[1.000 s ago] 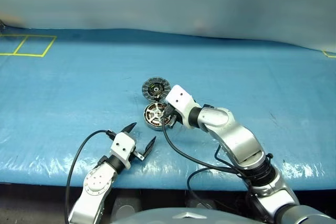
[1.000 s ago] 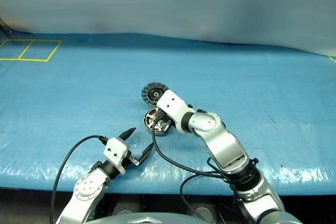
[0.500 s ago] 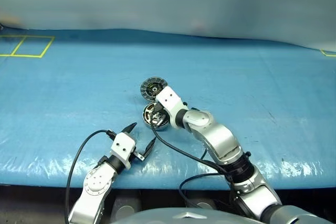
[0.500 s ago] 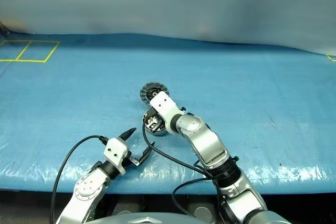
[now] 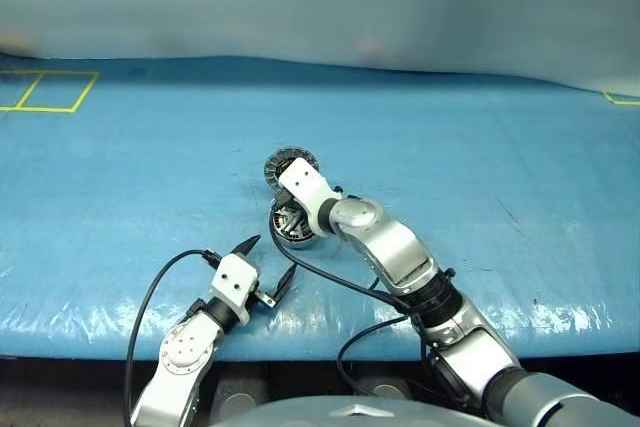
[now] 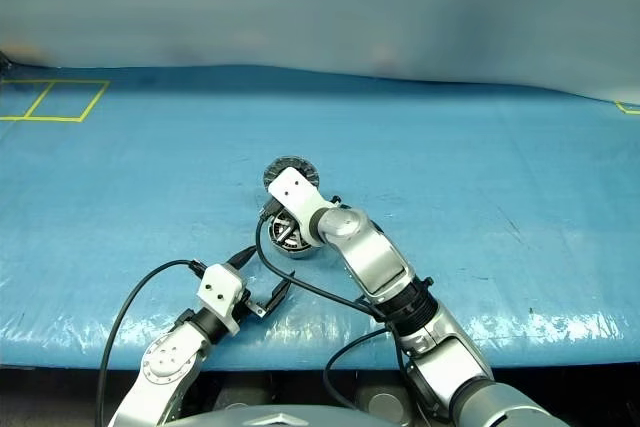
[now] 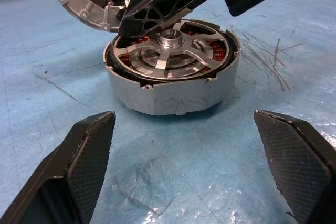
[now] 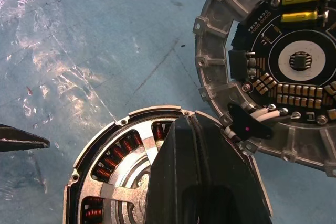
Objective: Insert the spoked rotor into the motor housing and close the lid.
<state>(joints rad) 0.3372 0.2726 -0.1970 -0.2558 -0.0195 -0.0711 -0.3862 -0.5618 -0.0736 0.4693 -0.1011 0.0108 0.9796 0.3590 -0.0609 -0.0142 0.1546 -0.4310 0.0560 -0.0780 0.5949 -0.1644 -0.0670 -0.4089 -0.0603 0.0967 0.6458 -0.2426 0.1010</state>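
Observation:
The motor housing (image 7: 173, 90) stands on the blue table, and the spoked rotor (image 7: 157, 62) sits inside it, ringed by copper windings. Just behind it, the lid (image 8: 294, 61) lies with its dark, yellow-specked centre up. My right gripper (image 8: 194, 124) is shut with nothing in it. Its tips hang over the housing's rim on the side nearest the lid, and I cannot tell if they touch. In the head views the right wrist covers most of the lid (image 5: 283, 159) and part of the housing (image 5: 293, 231). My left gripper (image 5: 270, 259) is open, low near the table's front edge, facing the housing.
Blue plastic sheeting (image 5: 480, 167) covers the whole table. Yellow taped squares (image 5: 50, 90) mark the far left, and another yellow mark (image 5: 620, 99) the far right. A black cable (image 5: 150, 292) loops from the left wrist. The table's front edge (image 5: 560, 332) runs just before the arms.
My right arm has swung left and a little forward, so its shut gripper now sits over the housing and its wrist hides more of the lid. The left gripper has stayed put.

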